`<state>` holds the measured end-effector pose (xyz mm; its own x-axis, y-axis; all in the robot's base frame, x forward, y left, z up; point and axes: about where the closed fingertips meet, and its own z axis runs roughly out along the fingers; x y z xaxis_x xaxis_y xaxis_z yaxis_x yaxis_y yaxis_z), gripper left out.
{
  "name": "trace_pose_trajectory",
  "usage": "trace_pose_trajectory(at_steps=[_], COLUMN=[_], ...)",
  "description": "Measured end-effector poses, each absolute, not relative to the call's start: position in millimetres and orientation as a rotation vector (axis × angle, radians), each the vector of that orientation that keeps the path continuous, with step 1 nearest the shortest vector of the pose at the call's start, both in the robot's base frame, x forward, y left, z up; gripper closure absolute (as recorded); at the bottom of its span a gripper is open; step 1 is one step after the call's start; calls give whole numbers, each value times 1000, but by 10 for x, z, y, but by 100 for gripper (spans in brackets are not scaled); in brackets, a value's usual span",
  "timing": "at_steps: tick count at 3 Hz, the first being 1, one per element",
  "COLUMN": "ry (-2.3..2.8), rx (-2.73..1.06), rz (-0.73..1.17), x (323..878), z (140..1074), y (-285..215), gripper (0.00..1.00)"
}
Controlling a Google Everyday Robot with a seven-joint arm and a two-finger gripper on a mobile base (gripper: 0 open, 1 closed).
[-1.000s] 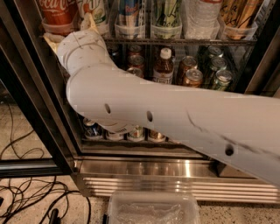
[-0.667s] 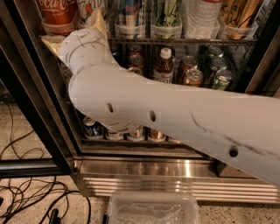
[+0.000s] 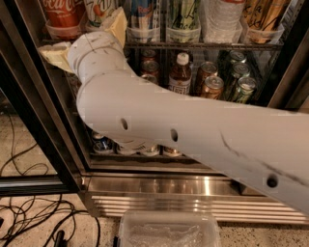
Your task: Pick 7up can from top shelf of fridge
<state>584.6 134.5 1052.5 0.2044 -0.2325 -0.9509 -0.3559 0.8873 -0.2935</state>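
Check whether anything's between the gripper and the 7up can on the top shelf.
Nothing visible does. The gripper, jaws open, sits right at the 7up can on the top shelf; the Coca-Cola can stands beside it, not between.

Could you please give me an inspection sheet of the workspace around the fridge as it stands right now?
Surface: top shelf, a wire rack fronted by clear trays, full of drinks.
Job's things: 7up can upright in its tray, right of the Coca-Cola can; fridge with the arm reaching in.
Clutter: bottles and cans on the rack below; clear plastic container on the floor.
Grippers: gripper at the top shelf's front, just below the 7up can, fingers apart, holding nothing.
Cables: black cables loose on the floor, left.
Surroundings: speckled floor; white arm crosses the view.
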Motion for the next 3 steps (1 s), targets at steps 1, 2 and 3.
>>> trace_pose_trajectory(at_steps=[1,2,3], ry=[1385,1377,1381], rx=[-468,-420,-381], rz=[48,15,-7], x=[5708,5746,5857], z=[10602,10653,10629], y=[1167,1103,1108], gripper=[8,12,27])
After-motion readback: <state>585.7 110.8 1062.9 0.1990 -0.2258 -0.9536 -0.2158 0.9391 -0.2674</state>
